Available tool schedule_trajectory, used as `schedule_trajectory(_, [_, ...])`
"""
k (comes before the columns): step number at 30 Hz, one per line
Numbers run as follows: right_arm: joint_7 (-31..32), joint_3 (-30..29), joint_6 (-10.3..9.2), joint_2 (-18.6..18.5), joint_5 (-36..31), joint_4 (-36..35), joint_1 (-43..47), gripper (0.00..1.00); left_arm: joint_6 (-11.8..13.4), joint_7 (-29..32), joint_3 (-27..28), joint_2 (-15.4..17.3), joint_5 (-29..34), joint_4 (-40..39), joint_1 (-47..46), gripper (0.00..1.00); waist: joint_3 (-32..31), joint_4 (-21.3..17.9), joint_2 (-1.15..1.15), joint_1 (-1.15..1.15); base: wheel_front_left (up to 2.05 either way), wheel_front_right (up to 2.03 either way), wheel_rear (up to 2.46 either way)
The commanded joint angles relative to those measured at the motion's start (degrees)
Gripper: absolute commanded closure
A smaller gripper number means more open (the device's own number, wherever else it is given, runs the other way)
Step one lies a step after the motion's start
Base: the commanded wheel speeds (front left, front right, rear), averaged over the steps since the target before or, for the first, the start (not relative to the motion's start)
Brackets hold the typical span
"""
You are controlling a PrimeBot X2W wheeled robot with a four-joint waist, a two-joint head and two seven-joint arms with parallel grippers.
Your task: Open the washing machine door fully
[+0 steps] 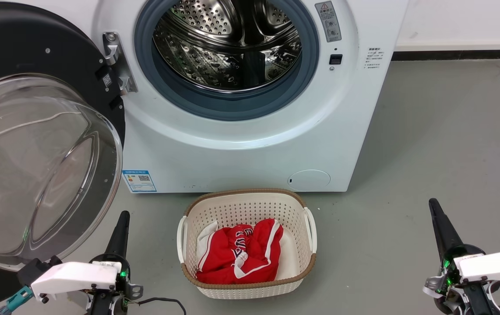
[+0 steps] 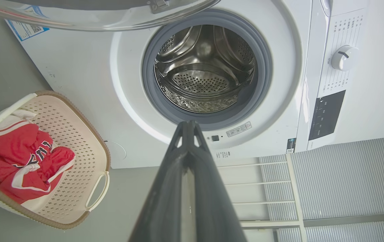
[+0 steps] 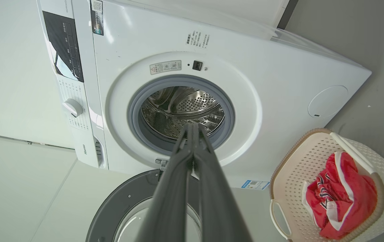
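**Black Door Disc: Left Arm Nearer**

The washing machine door [image 1: 35, 43] stands swung out on its hinge [image 1: 116, 65] and takes up the left of the head view, glass bowl bulging toward the camera. The left gripper [image 1: 124, 216], fingers pressed together and empty, sits just below the door's lower rim. The right gripper [image 1: 435, 209], likewise clenched on nothing, is well apart at lower right. Any further swing probably falls to the left arm. The brand mark [image 3: 83, 150] appears to read "Hisense"; the warning sticker [image 1: 328, 19] is too small to read.

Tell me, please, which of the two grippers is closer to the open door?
The left gripper, right beside the washing machine door; the right gripper sits beyond the laundry basket.
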Motion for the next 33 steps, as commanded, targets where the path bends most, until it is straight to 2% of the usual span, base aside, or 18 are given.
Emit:
schedule_trajectory(1, [0.16,-0.17,0.01,-0.13,1.26,0.06,-0.96,1.00,-0.31,0.28,0.36,-0.03,-1.08,-0.03,-1.00,1.00,-0.02,0.01,0.00,0.00,0.00,0.00,0.00])
schedule_trajectory(33, [2.99,-1.83,0.00,0.35,13.83,2.04,-1.96,1.00,-1.62,3.53,2.03,-0.96,-13.22,1.54,-1.53,1.00,-0.57,0.30,0.00,0.00,0.00,0.00,0.00])
